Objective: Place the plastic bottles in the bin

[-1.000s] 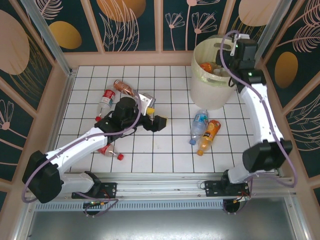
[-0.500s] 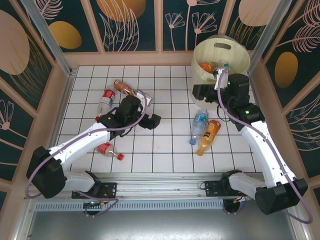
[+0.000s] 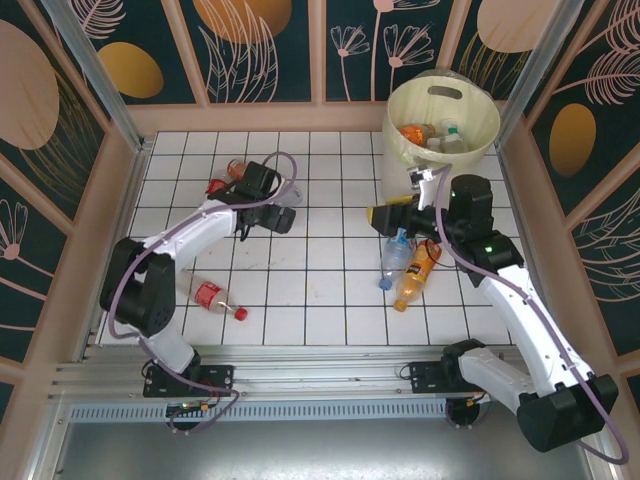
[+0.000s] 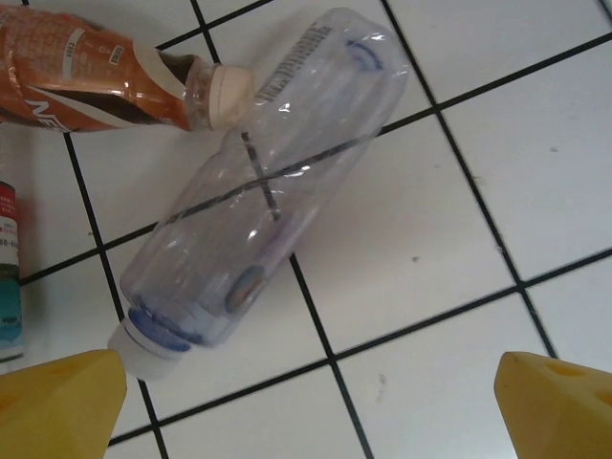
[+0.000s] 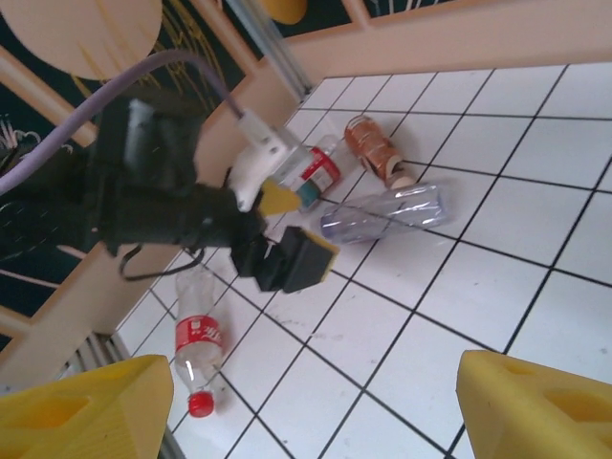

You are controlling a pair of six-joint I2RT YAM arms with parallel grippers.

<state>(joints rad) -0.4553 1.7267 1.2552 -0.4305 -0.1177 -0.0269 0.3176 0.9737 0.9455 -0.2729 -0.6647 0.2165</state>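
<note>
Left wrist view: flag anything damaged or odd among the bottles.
The clear plastic bottle with a white cap, lying on the white tiled table, looks partly crushed, its body creased. The brown-orange labelled bottle beside it rests its cream cap against it.

- Bright, even light is falling from above on the white tabletop [image 3: 330, 290] in the top view, and only soft, short shadows are lying under the arms.
- Small white glints are running along the clear bottle [image 4: 258, 191], which is showing sharp in the left wrist view.
- The left fingers [image 4: 57, 406], at 7 and 5 o'clock, are showing soft and out of focus.
- The right wrist view is smearing throughout: the left arm [image 5: 153, 201] at 9 o'clock is blurring most, and the right fingers [image 5: 535, 402] are looking hazy.
</note>
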